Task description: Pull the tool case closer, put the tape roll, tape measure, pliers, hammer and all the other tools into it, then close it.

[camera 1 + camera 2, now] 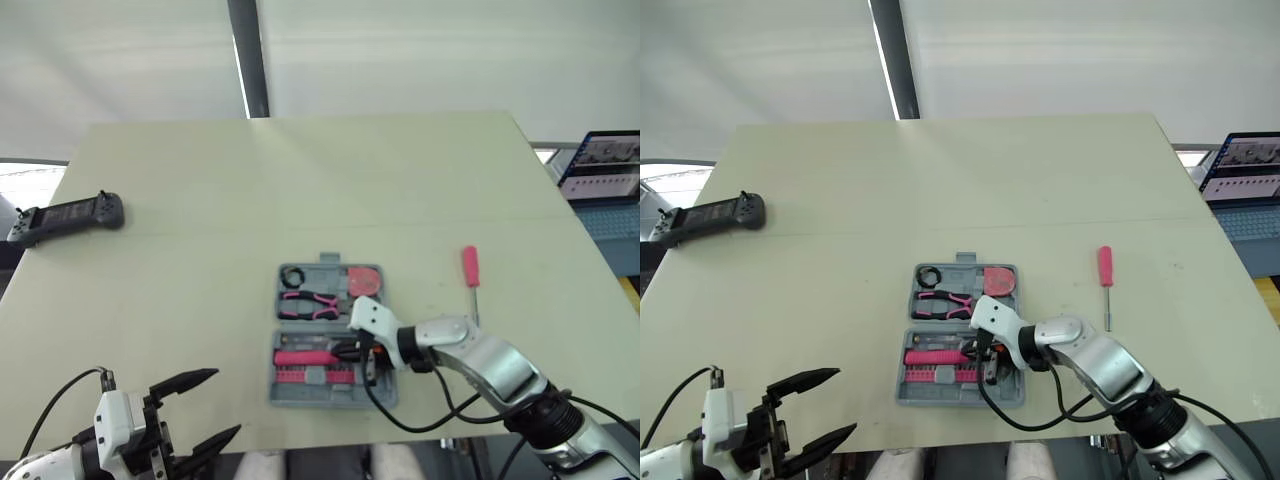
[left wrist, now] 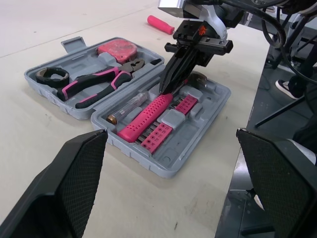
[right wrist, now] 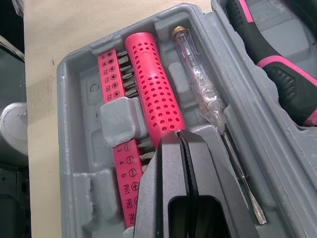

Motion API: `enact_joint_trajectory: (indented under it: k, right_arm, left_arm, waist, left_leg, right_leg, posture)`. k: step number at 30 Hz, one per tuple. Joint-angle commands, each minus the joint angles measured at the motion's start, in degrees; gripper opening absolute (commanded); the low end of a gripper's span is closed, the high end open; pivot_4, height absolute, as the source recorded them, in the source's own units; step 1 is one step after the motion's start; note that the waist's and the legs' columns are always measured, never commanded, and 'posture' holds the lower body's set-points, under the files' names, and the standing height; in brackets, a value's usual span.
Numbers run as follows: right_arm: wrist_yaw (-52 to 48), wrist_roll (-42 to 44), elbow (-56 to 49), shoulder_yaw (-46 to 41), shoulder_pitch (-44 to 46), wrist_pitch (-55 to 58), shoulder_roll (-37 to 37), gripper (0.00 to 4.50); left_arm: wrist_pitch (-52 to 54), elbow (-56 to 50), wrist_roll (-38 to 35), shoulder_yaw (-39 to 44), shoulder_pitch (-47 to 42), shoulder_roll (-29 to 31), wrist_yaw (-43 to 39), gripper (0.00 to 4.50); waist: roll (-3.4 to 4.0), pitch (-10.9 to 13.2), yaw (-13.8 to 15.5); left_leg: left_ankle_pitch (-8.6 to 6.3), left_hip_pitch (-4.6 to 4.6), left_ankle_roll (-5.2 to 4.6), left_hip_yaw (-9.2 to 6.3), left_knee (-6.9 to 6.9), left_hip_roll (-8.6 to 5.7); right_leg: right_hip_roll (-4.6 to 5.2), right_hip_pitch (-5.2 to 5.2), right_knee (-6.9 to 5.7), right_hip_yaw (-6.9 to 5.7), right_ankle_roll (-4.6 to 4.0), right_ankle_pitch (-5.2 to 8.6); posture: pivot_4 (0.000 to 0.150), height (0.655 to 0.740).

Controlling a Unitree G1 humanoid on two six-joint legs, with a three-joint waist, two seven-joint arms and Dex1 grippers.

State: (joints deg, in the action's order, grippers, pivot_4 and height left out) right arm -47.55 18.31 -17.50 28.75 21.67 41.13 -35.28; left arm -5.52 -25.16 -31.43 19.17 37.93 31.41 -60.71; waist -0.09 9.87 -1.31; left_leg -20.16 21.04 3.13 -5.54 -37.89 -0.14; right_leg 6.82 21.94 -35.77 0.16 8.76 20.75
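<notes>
The grey tool case [image 1: 283, 395] lies open near the table's front edge. Its far half holds a black tape roll [image 1: 292, 277], pink-and-black pliers [image 1: 308, 303] and a red tape measure [image 1: 362, 281]. The near half holds a pink perforated handle [image 3: 153, 84], a row of bits [image 3: 116, 84] and a clear tester screwdriver [image 3: 203, 89]. My right gripper [image 1: 345, 350] is shut, with its tips down on the end of the pink handle. My left gripper [image 1: 226, 402] stands open at the front edge, left of the case. A pink screwdriver [image 1: 470, 267] lies on the table to the right.
A dark handheld controller [image 1: 68, 215] rests at the table's left edge. A laptop screen [image 1: 600, 168] stands beyond the right edge. A black post [image 1: 250, 60] rises behind the table. Black cables trail from my right arm over the front edge.
</notes>
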Motion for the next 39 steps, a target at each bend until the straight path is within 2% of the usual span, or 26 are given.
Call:
enact_joint_trajectory:
  k: [1, 11, 20, 39]
  right_arm:
    - [-1.51, -0.63, -0.07, 0.09, -0.94, -0.5, 0.31, 0.04]
    - [-1.99, 0.24, -0.66, -2.49, -2.89, -2.37, 2.29, 0.04]
    - [-2.32, -2.59, 2.24, -1.23, -4.19, -4.68, 2.16, 0.04]
    - [-3.34, -7.34, 8.99, 0.82, -8.68, -11.77, 2.64, 0.04]
  left_arm:
    - [-0.43, -1.9, -0.72, 0.66, 0.74, 0.29, -0.11, 4.5]
    - [-0.5, -2.16, -0.81, 0.9, 1.42, 0.24, -0.25, 4.5]
    - [-0.56, -2.14, -0.66, 0.76, 1.32, 0.16, -0.22, 4.5]
    - [-0.25, -2.25, -0.74, 1.05, 0.98, 0.63, -0.06, 4.5]
  waist:
    - [0.0, 0.0, 0.01]
    - [-0.01, 0.0, -0.03]
    - [-0.01, -0.01, -0.06]
    - [-0.15, -0.25, 0.09]
  left_leg:
    - [0.0, 0.0, 0.0, 0.0, 0.0, 0.0]
    - [0.0, -0.01, 0.0, 0.0, 0.0, 0.0]
    - [0.0, -0.05, 0.0, -0.01, 0.0, 0.0]
    - [-0.11, -0.75, -0.05, 0.01, 0.17, 0.02]
  right_leg:
    - [0.0, 0.0, 0.0, 0.0, 0.0, 0.0]
    - [0.0, -0.02, -0.01, 0.0, 0.0, 0.0]
    - [-0.01, -0.05, 0.0, 0.0, 0.0, 0.0]
    - [-0.01, -0.74, 0.14, 0.0, -0.05, 0.02]
  posture:
    - [0.15, 0.74]
    - [0.15, 0.74]
    - [0.15, 0.74]
    - [0.15, 0.74]
